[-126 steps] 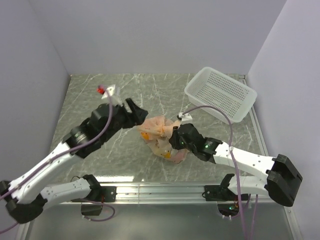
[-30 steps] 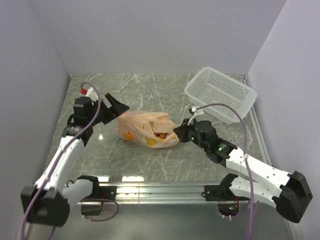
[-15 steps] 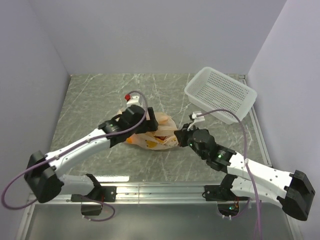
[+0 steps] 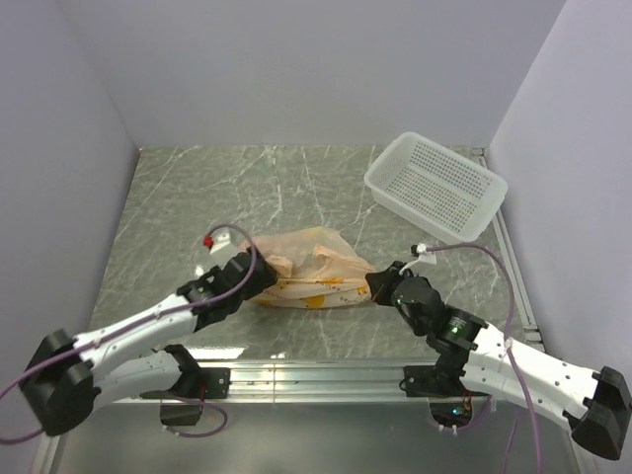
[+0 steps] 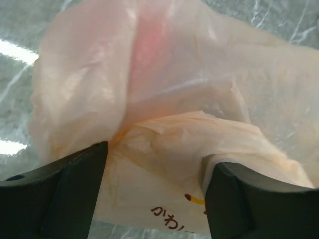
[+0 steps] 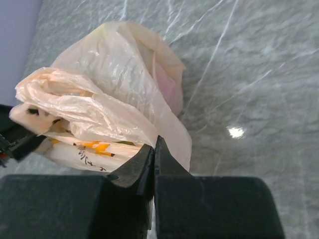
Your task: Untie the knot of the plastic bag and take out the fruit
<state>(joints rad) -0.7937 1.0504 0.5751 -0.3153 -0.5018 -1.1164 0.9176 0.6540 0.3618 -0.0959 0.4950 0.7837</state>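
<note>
With the plastic bag (image 4: pixel 311 265) lying mid-table (image 4: pixel 197 197), fruit (image 5: pixel 148 47) inside, the right gripper (image 6: pixel 153 149) pinches its end film and the left gripper (image 5: pixel 157 159) straddles a fold, fingers spread; opening the bag seems underway, and the next move calls for a firm left pinch and a pull apart.

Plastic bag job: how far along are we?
Done: the knot looks undone; no fruit shows outside the peach-orange translucent plastic bag, and no knot can be made out. In hand: right gripper is shut on the bag's right end; left gripper stands open around its left end. Left: open the bag, take out fruit.
</note>
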